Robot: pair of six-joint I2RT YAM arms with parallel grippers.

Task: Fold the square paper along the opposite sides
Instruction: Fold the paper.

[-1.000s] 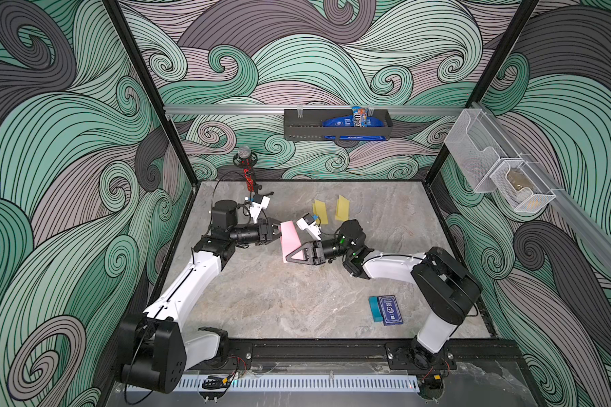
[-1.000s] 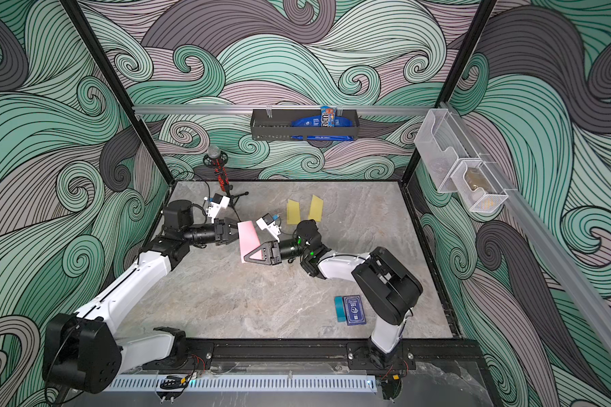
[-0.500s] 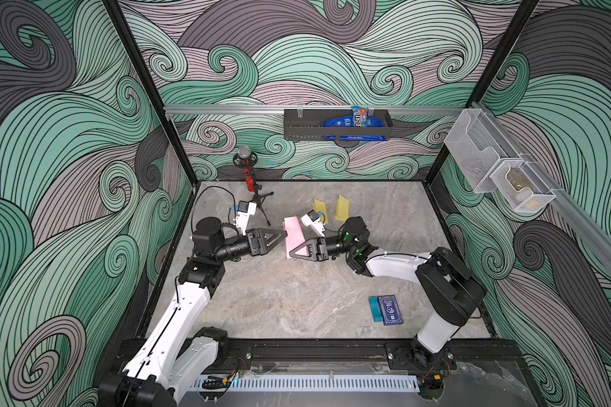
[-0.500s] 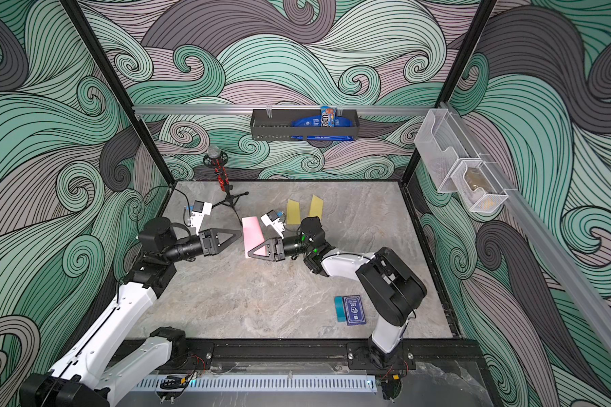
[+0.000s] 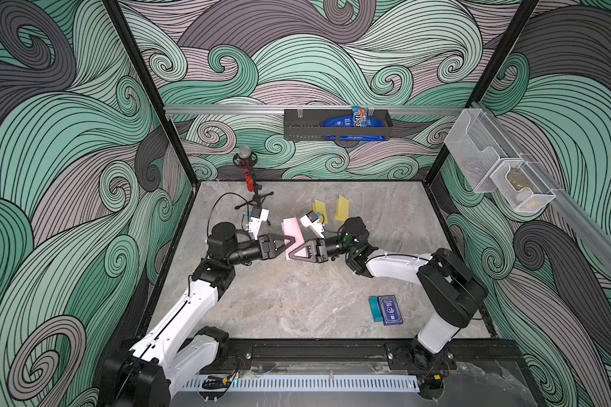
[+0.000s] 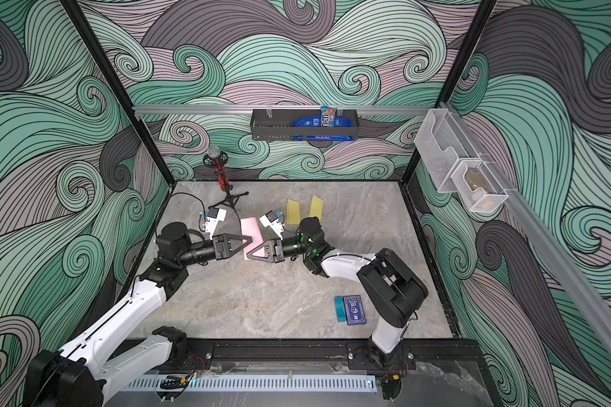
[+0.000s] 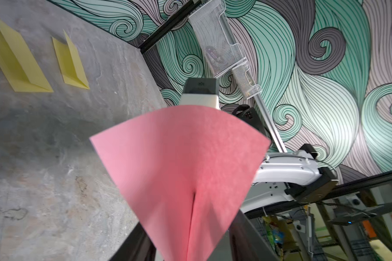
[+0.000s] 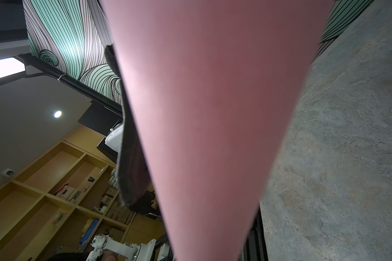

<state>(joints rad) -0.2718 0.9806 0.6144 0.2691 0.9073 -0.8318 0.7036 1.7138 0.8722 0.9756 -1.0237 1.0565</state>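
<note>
2 arms reach inward, left gripper (image 5: 291, 241) meeting right gripper (image 5: 292, 255); right jaws shut, left unclear.

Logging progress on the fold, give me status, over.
Right gripper shut on pink paper. Left gripper at its edge, grip unclear. Yellow papers lie apart.

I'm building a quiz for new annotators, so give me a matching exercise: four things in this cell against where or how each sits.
Things:
1 pink paper
2 yellow papers
3 blue card box
4 microphone

Places or states:
a lying flat, front right
b standing upright, back left
c raised and curved, in the middle
d folded, lying near the back

Pairs: 1-c, 2-d, 3-a, 4-b
</note>
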